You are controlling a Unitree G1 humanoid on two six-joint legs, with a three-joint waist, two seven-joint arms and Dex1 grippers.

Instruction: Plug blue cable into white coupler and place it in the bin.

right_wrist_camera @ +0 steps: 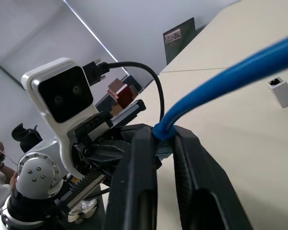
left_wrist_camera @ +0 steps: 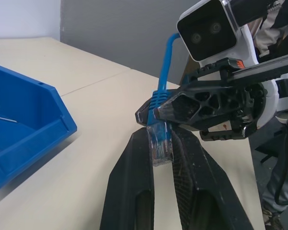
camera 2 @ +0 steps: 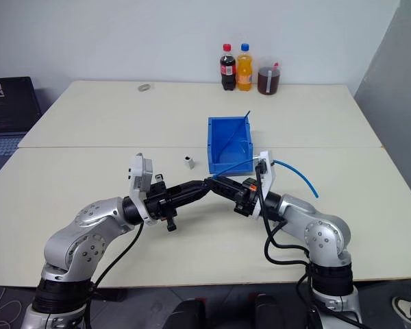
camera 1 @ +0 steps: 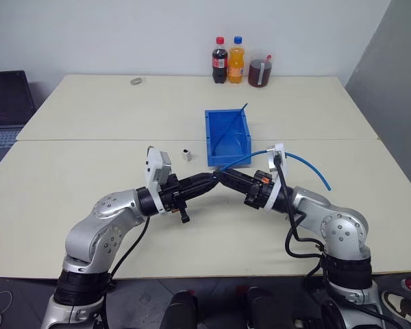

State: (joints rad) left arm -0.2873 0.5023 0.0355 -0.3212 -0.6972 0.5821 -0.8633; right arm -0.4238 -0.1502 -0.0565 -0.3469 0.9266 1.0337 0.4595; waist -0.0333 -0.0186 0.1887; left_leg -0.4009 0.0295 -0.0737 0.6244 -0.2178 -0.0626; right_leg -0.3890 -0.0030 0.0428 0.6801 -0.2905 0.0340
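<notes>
the two grippers meet tip to tip above the table [camera 1: 68, 199], just in front of the bin [camera 1: 227, 137]. the left gripper [left_wrist_camera: 156, 146] is clamped shut on the clear plug [left_wrist_camera: 161, 146] at the end of the blue cable [camera 1: 305, 164]. the right gripper [right_wrist_camera: 161, 139] has its fingers pinched on the cable just behind the plug, at the ribbed sleeve. from there the cable arcs back over the right wrist and hangs above the table on the robot's right.

the white coupler [camera 1: 186, 153] stands free on the table, just left of the bin's near corner and a little ahead of the left gripper, its dark socket visible on one face in the right wrist view.

the cable looks light and limp, so it will sag and swing wherever it is not held; a grip close behind the plug, on the stiffer sleeve, is likely the only way to aim it. the plug is small, hard and probably slick, with a latch tab that could snag or bend. the coupler seems very light and would likely skid or tip when pushed, so it needs holding by its sides while the plug goes in.
</notes>
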